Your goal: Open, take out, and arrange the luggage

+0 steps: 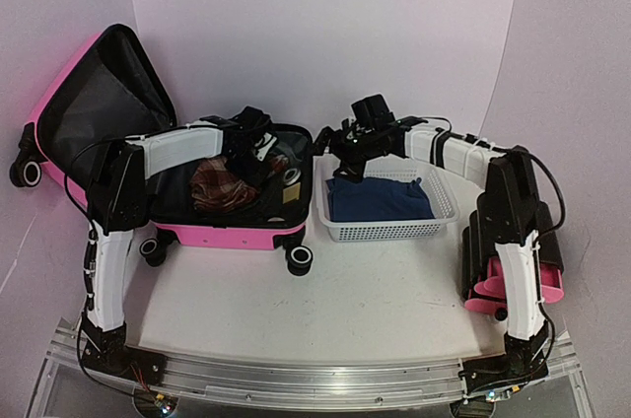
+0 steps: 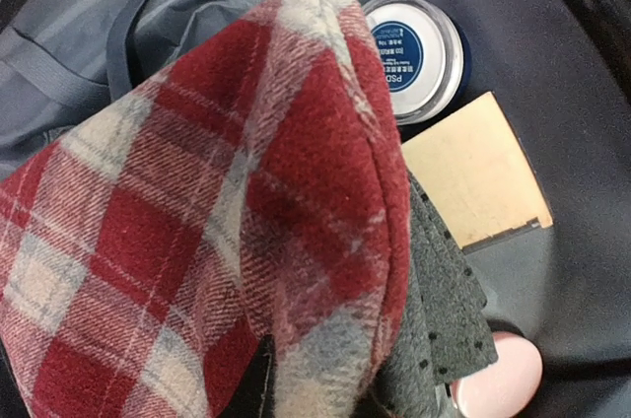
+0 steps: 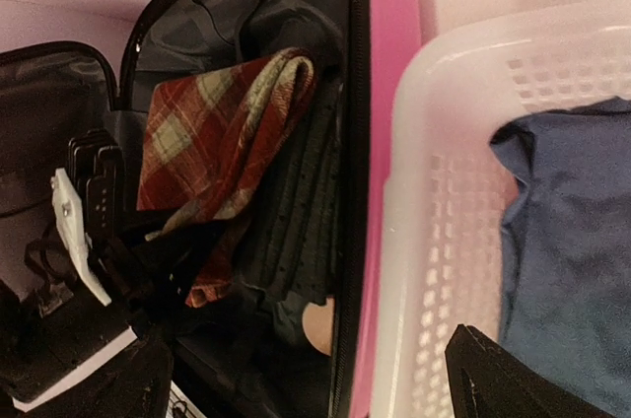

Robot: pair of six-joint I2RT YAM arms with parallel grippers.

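While my left gripper reaches down into the open luggage, its fingers are almost buried under a red, cream and grey plaid cloth. They have narrowed onto a raised fold of that cloth, which fills about half the left wrist view. The luggage is a hot-pink hard-shell suitcase lying flat on the left half of the worktop. Its black-lined lid is thrown back and leans toward the rear left corner, and its small wheels face the front edge. Inside the base, under and beside the plaid cloth, lies a grey cloth with dark dots. Near the case's wall I see a round tin with a blue label, a flat tan card and part of a pale pink round thing. A white mesh basket stands just beside the suitcase's right side, near the middle of the worktop, with a folded blue cloth inside it. My right gripper hangs above the basket's rear left corner. Its jaws are spread as wide as they go and hold nothing.
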